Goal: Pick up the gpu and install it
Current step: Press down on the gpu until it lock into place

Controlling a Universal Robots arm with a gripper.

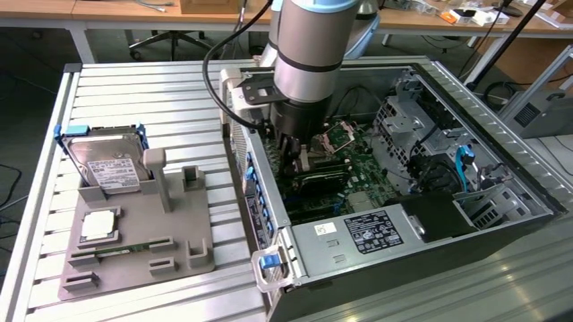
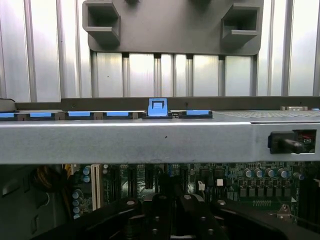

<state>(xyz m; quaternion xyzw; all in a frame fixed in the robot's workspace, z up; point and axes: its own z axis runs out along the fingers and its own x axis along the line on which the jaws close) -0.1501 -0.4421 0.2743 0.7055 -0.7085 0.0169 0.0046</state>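
a: which step is shown?

b: the installing step is judged to be in hand. the gripper (image 1: pixel 300 161) is seen lowered inside the open computer case (image 1: pixel 501 161), just above the green motherboard (image 1: pixel 358 176), near the case's wall that faces the bench. the fingers (image 2: pixel 197 212) are drawn together. a dark flat card, taken to be the gpu (image 1: pixel 318 180), is seen directly beneath them, lying across the motherboard; whether it is clamped or merely pressed cannot be told.

a: what is left on the bench?

b: a grey holder tray (image 1: pixel 134 248) is seen at the bench's edge toward the exterior view's left. the hard drive (image 1: pixel 107 164) is stood at its far corner, a chip (image 1: pixel 96 227) is laid near the middle and a memory stick (image 1: pixel 121 249) nearer the front. two of its upright slots are vacant.

a: what does the next move call for?

b: by judgement, a straight push is called for, with the card's edge kept in line with its slot and the bracket end kept along the case's wall with the blue clips (image 2: pixel 158 108).
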